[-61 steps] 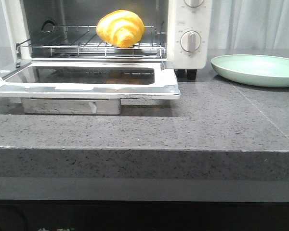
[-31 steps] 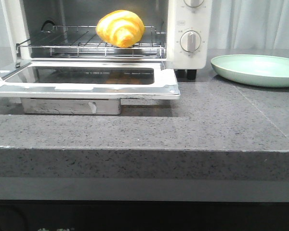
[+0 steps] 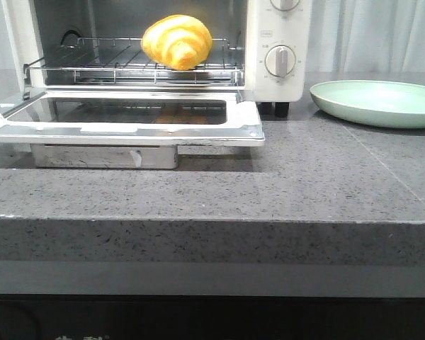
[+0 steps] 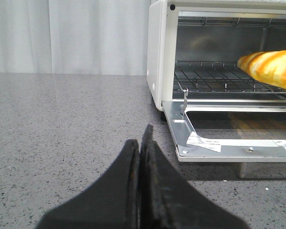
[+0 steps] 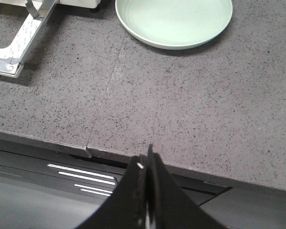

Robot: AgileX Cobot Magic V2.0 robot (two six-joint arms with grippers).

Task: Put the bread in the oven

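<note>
The bread (image 3: 177, 42), a glossy golden-yellow roll with orange-brown stripes, lies on the wire rack (image 3: 92, 65) inside the white oven (image 3: 276, 88). The oven's glass door (image 3: 127, 117) hangs open and flat. The bread also shows in the left wrist view (image 4: 271, 68) on the rack. My left gripper (image 4: 142, 143) is shut and empty, low over the counter to the left of the oven. My right gripper (image 5: 147, 160) is shut and empty, over the counter's front edge, far from the oven. Neither gripper shows in the front view.
A pale green round plate (image 3: 379, 103) sits empty on the grey stone counter (image 3: 304, 177) right of the oven; it also shows in the right wrist view (image 5: 174, 21). The open door (image 5: 19, 43) juts toward the counter's front. White curtains hang behind.
</note>
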